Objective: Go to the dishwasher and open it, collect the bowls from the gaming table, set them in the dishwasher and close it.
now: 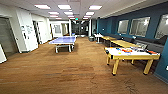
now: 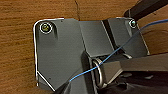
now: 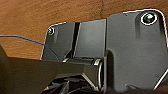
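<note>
Here the head view shows a long hall with brown carpet [image 1: 62,70]. The gaming table [image 1: 132,55] stands at the right, near the blue wall [image 1: 163,62], with a white tabletop, a yellow edge and yellow legs. Small coloured items lie on the tabletop; they are too blurred to identify as bowls or game boxes. A blue table-tennis table [image 1: 63,40] stands farther off at centre left, well apart from the gaming table. More yellow-orange tables [image 1: 117,41] line the right wall beyond it. No dishwasher is identifiable in this view.

Risk, judged from this layout: the near yellow leg of the gaming table projects toward the open floor, so a tight approach may clip it with the base. The blurred items sit close to the tabletop edge; a careless reach may push one off.

The left wrist view shows the dark robot plate over carpet, with a thin blue cable [image 2: 120,48] crossing it. The state of the left claw cannot be told. Risk: the loose cable may snag during a reach.

The right wrist view shows the same plate over carpet and a blue cable [image 3: 25,38]. The state of the right claw cannot be told.
</note>
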`<state>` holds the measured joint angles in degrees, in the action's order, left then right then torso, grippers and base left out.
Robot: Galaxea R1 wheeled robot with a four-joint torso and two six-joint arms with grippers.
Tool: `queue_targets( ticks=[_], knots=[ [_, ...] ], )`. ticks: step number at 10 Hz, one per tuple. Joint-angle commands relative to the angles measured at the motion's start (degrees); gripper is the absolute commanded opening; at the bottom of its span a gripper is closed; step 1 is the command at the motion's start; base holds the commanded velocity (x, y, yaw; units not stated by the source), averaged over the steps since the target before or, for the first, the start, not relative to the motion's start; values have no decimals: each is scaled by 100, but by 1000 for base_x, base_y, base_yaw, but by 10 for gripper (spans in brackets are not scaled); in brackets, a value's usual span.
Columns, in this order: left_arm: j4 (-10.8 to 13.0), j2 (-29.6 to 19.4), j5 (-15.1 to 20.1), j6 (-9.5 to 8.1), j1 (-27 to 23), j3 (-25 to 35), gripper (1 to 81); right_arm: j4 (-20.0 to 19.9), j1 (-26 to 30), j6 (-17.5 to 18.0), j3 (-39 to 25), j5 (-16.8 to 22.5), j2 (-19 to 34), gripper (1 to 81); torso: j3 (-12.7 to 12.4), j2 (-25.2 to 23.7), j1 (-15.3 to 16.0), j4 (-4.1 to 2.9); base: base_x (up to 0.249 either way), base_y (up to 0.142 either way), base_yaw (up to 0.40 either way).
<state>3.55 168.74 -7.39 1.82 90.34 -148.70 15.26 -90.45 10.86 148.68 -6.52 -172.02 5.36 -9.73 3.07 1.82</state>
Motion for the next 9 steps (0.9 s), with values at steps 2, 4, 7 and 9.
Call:
queue_targets(
  ticks=[2, 4, 7, 9],
  knots=[
    [23, -24, 264, 47, -258, 16, 811, 91, 286, -23, -33, 213, -1, 811, 0, 0, 0, 0, 194, 0, 0],
    [23, -16, 273, 47, -258, 16, 811, 91, 269, -31, -33, 213, -1, 811, 0, 0, 0, 0, 194, 0, 0],
    [32, 2, 273, 47, -267, 16, 811, 91, 251, -31, -33, 204, -1, 811, 0, 0, 0, 0, 194, 0, 0],
    [32, -7, 273, 47, -258, 16, 811, 91, 251, -31, -33, 204, -1, 811, 0, 0, 0, 0, 194, 0, 0]
  ],
)
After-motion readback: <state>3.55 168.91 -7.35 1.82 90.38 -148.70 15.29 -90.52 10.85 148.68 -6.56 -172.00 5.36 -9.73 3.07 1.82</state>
